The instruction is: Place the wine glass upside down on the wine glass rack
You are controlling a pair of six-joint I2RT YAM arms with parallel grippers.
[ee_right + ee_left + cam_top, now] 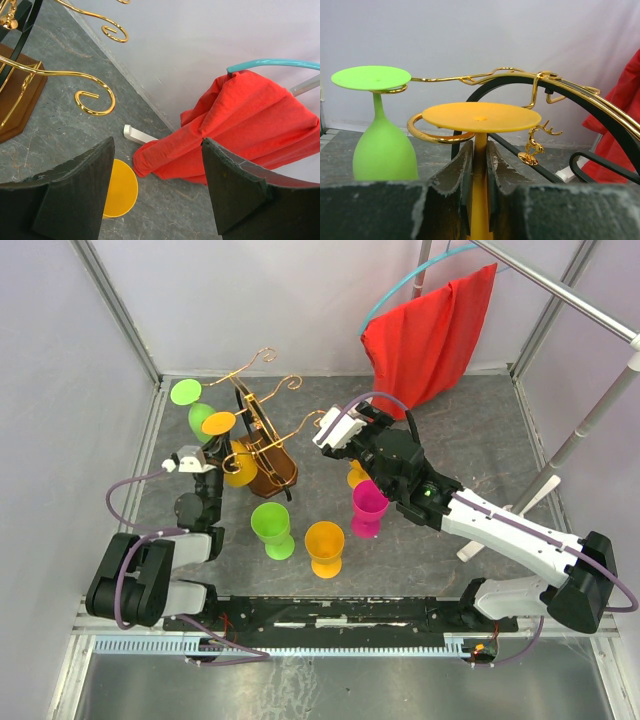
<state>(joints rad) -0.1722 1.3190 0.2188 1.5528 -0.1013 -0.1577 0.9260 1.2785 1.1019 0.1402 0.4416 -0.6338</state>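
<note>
Okay, grey surface [480, 440], with a red cloth [430, 335] draped at far right. Far left stands the wine glass rack [272, 475], brown base, gold wire arms. Just right of it hovers the right claw [156, 150], jaws wide apart, holding nothing. At the rack's left the left claw [480, 150] is clamped on the stem of the orange wine glass [481, 117], inverted, foot over a gold loop. A green glass [382, 150] hangs inverted just left.

My top view looks steeply down on the whole table [480, 440] from the near edge. Both wrist views sit close; the rack [440, 138] fills the left's, edges the right's upper left.
</note>
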